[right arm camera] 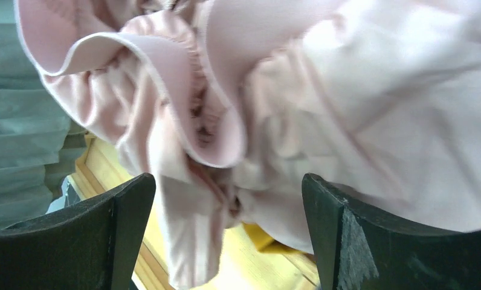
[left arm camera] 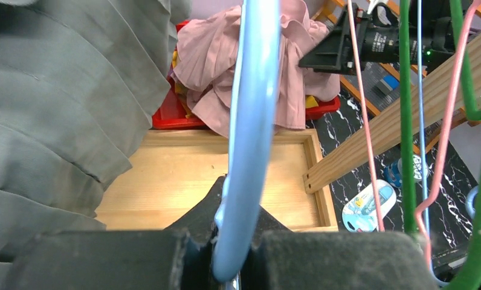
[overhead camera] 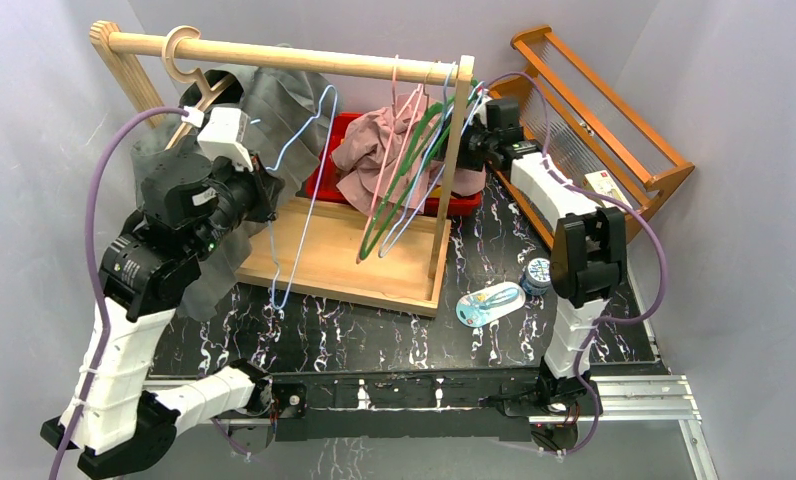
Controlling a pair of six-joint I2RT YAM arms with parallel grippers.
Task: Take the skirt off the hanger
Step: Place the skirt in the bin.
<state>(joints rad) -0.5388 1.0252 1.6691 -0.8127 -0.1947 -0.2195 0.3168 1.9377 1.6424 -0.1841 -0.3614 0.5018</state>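
Top external view: black marbled table (overhead camera: 374, 340), arm bases at the near edge. On it a wooden garment rack (overhead camera: 304, 58) with a round rail over a shallow box base. Grey pleated garment (overhead camera: 274, 95) hangs at the rail's left end, bunched behind the left arm. Pink skirt (overhead camera: 369, 150) lies heaped in the red bin (overhead camera: 324, 182) behind the rack, spilling over its front rim; no hanger visibly through it. Slatted wooden frame (overhead camera: 599, 110) leans at the back right. Cluster of green, pink and blue wire hangers (overhead camera: 404, 170) dangles from the rail's right end.

Left wrist view: left gripper (left arm camera: 226, 266) clamped tight on the light blue hanger (left arm camera: 250, 121), whose wire runs up from between the pads. That hanger is bare.

Right wrist view: right gripper (right arm camera: 226, 181) spread wide at the bin, pink folds in the gap and just beyond; neither finger (right arm camera: 114, 211) appears to press on the cloth.

Small items near the right arm: a blister pack of scissors (overhead camera: 489, 303), a round tub (overhead camera: 537, 275) just beside it.
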